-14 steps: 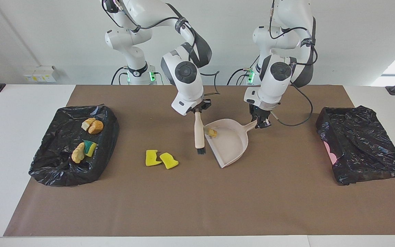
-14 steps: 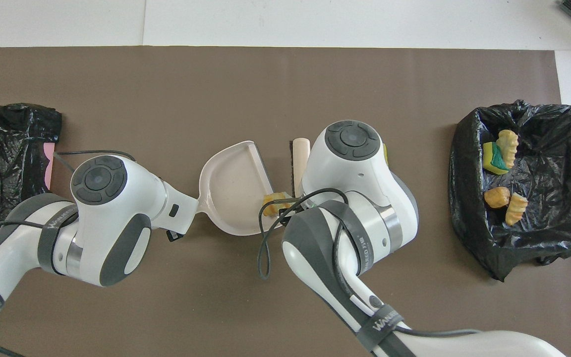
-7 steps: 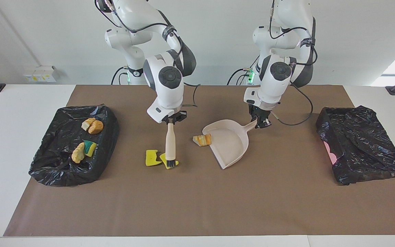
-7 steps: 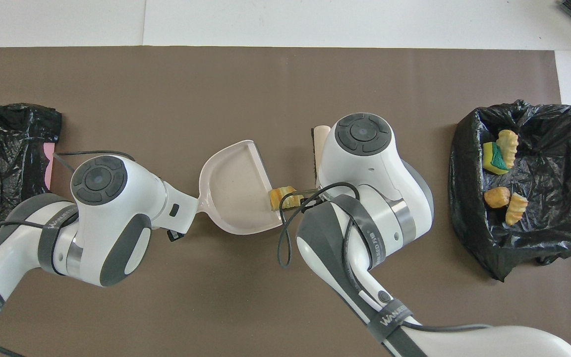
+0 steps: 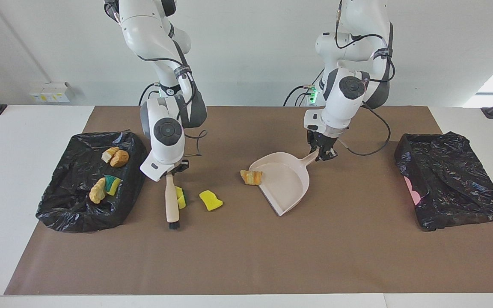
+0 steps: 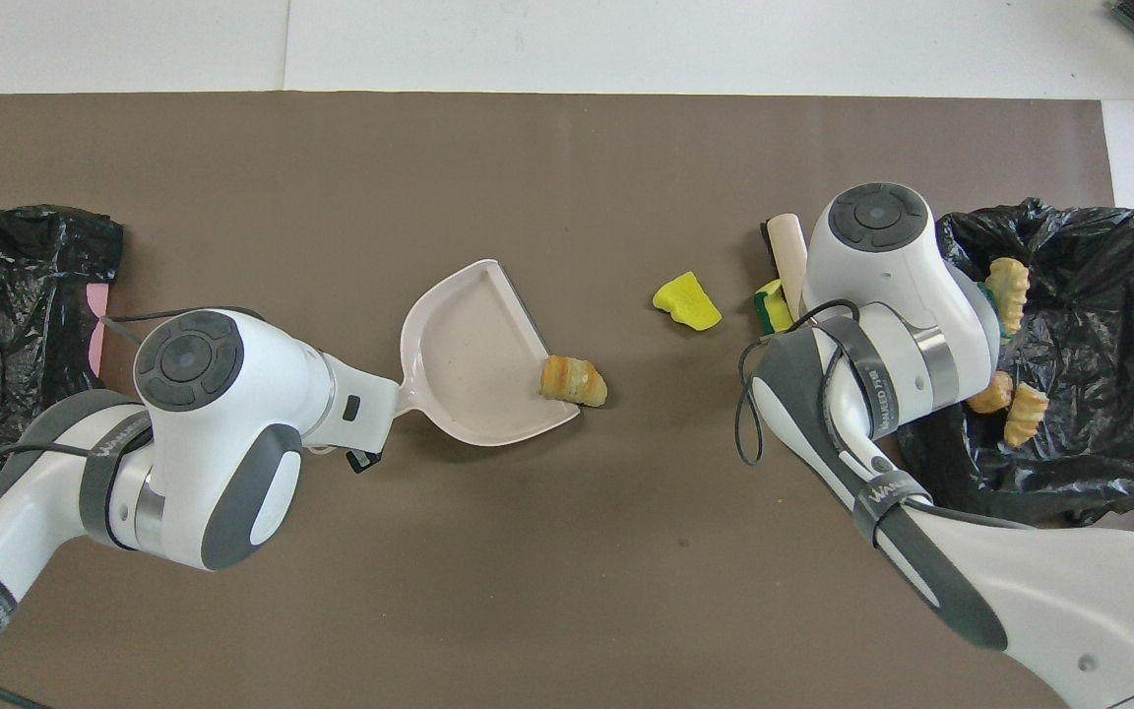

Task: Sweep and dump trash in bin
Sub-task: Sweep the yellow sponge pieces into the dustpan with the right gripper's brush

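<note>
My right gripper is shut on the handle of a beige brush, whose black bristles reach the mat between the bin and the loose trash. One yellow-green sponge scrap lies against the brush and another yellow one a little toward the dustpan. A tan bread lump rests at the open lip of the beige dustpan. My left gripper is shut on the dustpan's handle. In the overhead view the dustpan, bread lump and yellow sponge scrap show; the right wrist hides its gripper.
The bin is a tray lined with a black bag at the right arm's end and holds several scraps. A second crumpled black bag with a bit of pink showing lies at the left arm's end. A brown mat covers the table.
My right arm carried the brush from the dustpan's lip past both sponge scraps toward the bin. The bread lump stayed at the pan's lip. One sponge shifted slightly toward the bin.
</note>
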Motion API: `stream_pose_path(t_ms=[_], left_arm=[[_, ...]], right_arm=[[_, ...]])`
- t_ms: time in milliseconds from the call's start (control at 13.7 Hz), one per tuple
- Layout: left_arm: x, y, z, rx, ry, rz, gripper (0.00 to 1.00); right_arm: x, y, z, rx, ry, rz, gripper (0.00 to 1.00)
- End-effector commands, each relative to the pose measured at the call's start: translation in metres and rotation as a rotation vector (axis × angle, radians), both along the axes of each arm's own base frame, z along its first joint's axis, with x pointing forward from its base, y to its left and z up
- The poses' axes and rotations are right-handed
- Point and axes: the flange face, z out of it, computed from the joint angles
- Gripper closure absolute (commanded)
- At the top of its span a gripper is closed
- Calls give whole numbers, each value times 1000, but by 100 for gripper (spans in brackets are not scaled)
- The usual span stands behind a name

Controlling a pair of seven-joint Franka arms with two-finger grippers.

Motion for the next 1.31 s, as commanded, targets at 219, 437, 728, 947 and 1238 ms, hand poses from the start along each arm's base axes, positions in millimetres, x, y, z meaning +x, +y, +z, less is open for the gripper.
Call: stream_pose_path(t_ms=[219,437,728,947,1238], left_arm=[[-7,-2,-13,-6,11,26,100],[-8,-6,-14,-6,12,29,100],[-8,-6,-14,-7,10,31,100],[-7,-5,-14,-7,9,28,100],[-2,-5,-10,-28,-21,41,100]], right_arm=[[-18,56,4,33,49,85,100],[-32,114,4,123,66,102,100],[-57,181,-5,239,94,126,100],[-76,222,-3,350,117,119,100],[-91,268,21,444,118,124,100]])
